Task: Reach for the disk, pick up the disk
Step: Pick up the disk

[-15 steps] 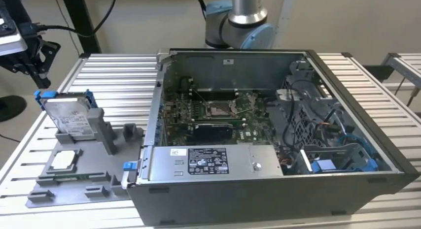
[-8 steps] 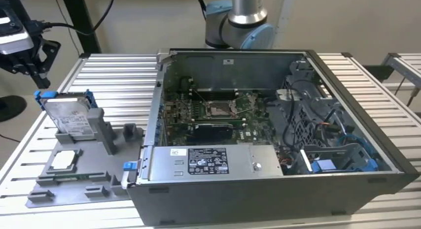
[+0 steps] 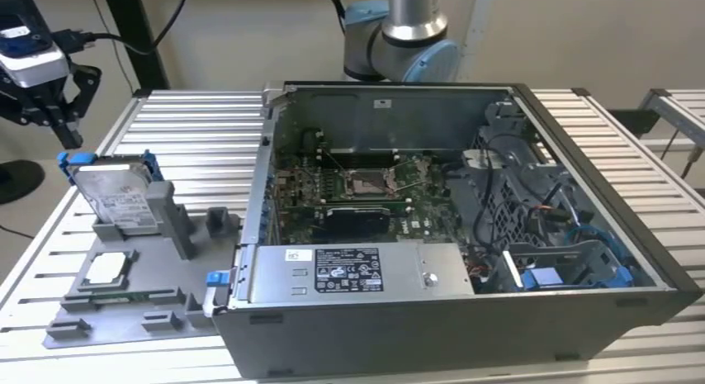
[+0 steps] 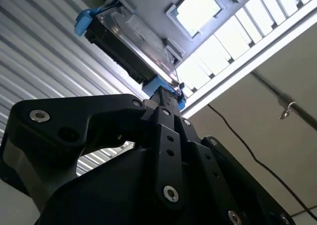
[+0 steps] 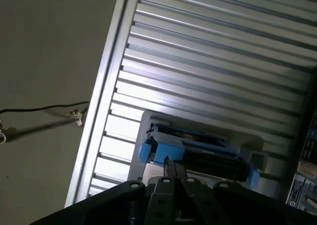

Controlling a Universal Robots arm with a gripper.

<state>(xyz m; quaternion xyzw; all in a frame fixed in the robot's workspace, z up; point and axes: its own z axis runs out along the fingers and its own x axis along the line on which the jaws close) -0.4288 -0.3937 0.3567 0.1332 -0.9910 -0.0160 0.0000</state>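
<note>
The disk [image 3: 115, 194] is a silver hard drive with a white label in a blue bracket. It stands tilted on edge in a grey holder at the exterior view's left. My black gripper [image 3: 68, 135] hangs above and behind it, a short way off, and touches nothing. Its fingers are shut with nothing between them. In the second wrist view the gripper [image 4: 161, 92] points at the disk [image 4: 133, 39], with a gap between them. In the first wrist view the disk [image 5: 198, 153] lies just past the gripper [image 5: 172, 164].
The grey fixture [image 3: 121, 293] also holds a small flat silver chip [image 3: 107, 268]. An open computer case [image 3: 463, 334] sits on the slatted table [image 3: 187, 144] to the exterior view's right, with a labelled silver box [image 3: 347, 272] in it. The table's edge and floor lie near the disk.
</note>
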